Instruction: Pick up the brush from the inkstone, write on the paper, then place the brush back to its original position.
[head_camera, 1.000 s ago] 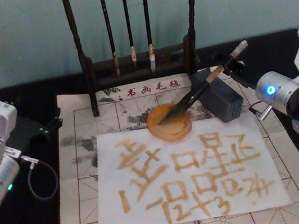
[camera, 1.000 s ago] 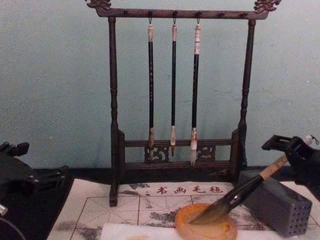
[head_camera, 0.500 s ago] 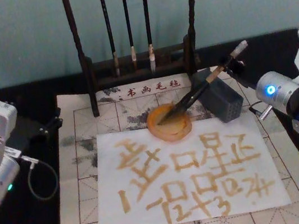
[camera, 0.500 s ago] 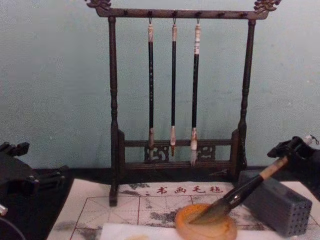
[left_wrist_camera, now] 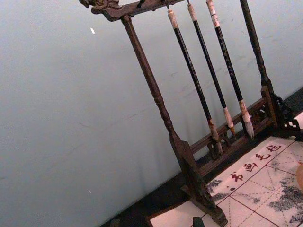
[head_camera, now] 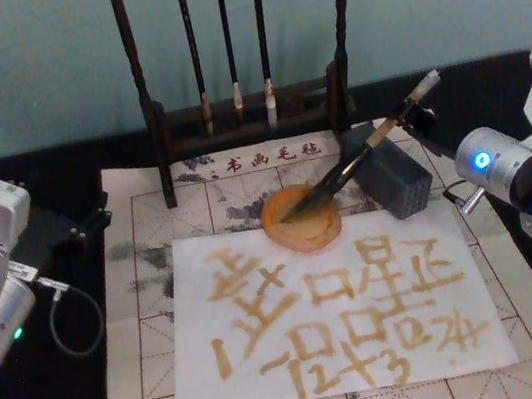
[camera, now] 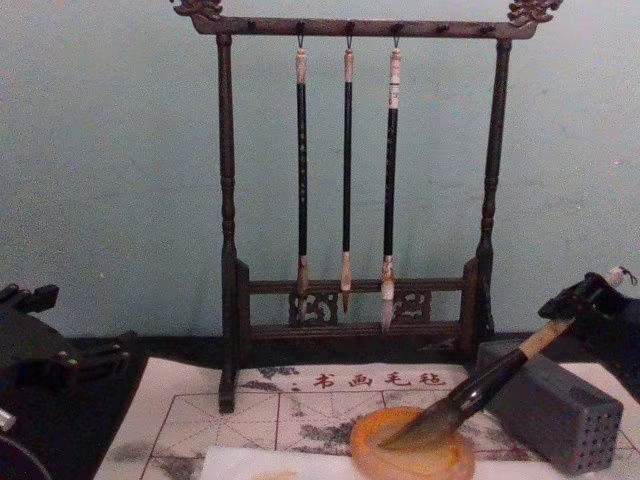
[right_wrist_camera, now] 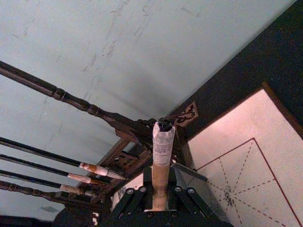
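Note:
The brush [head_camera: 343, 172] leans with its dark tuft in the round orange inkstone [head_camera: 287, 235] and its tan handle rising to the right over a grey block. My right gripper [head_camera: 408, 121] holds the upper handle just below the whitish end cap, its fingers [right_wrist_camera: 135, 198] close on either side of the handle [right_wrist_camera: 161, 165]. From the chest, the brush [camera: 470, 395] slants up from the inkstone [camera: 400, 465] into the right gripper [camera: 585, 305]. The white paper [head_camera: 205, 391] lies in front of the inkstone, covered in tan strokes. My left gripper [head_camera: 88, 226] is parked off the mat's left edge.
A grey block with dotted holes [head_camera: 399, 178] sits right of the inkstone under the brush handle. A dark wooden rack [camera: 350, 290] with three thin hanging brushes stands behind. The red-gridded mat [head_camera: 137, 281] lies under everything, on a black tabletop.
The right gripper's fingers have drawn in toward the brush handle, and the handle's upper end has stayed where it was. The left arm has not moved.

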Motion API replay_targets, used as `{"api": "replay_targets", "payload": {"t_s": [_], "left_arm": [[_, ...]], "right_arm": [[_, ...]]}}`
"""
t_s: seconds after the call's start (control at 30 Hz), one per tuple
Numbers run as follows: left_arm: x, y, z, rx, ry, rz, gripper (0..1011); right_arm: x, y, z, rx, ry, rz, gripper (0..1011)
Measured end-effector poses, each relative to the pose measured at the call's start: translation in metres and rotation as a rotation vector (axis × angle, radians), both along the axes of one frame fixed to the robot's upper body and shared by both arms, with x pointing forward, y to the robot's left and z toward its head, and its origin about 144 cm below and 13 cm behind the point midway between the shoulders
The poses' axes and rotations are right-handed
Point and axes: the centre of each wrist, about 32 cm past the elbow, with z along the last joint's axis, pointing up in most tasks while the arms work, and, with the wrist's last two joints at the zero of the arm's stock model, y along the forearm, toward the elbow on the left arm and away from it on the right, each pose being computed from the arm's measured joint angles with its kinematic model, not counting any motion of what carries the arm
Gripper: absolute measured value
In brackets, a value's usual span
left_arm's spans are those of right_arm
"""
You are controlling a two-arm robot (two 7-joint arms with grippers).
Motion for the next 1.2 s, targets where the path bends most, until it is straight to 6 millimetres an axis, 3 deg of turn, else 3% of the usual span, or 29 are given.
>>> {"api": "replay_targets", "payload": {"t_s": [0.5,1.2], "left_arm": [[0.0,0.0,0.0,0.0,0.0,0.0,1001],[0.0,0.0,0.0,0.0,0.0,0.0,1001]], "right_arm": [[0.0,0.0,0.006,0.0,-0.063,0.01,185],[-0.014,0.004,0.023,-0.203,-0.503,0.218,185]]}}
